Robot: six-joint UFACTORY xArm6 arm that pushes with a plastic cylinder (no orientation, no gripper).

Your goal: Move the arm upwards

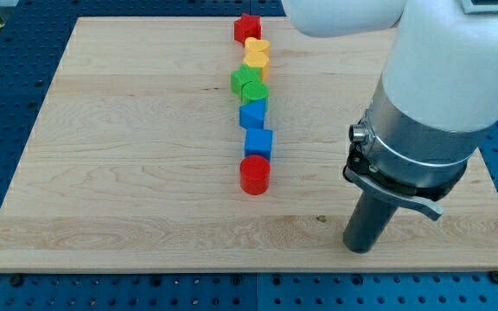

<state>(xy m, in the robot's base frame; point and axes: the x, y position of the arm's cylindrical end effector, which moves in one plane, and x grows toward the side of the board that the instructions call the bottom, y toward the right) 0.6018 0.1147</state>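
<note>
Camera view gives us the wooden surface (pixel 128 173) first, pale and broad, with the big white arm (pixel 443 78) looming over its 4 o'clock corner. No pincer on this rig, so nothing to call apart or together: just a dark rod, and my tip (pixel 359 249) sits planted on the surface near the bottom edge.

Now the line of blocks, running 12 to 6 down the middle: red star (pixel 247 27), yellow heart (pixel 257 47), another yellow block (pixel 255 62), two green blocks (pixel 248 84), blue block (pixel 252 113), blue cube (pixel 258 142), red cylinder (pixel 254 174).

That whole line lies at 10 o'clock from my tip, well apart. Straight toward 12, I judge the lane open, running parallel to the row.
</note>
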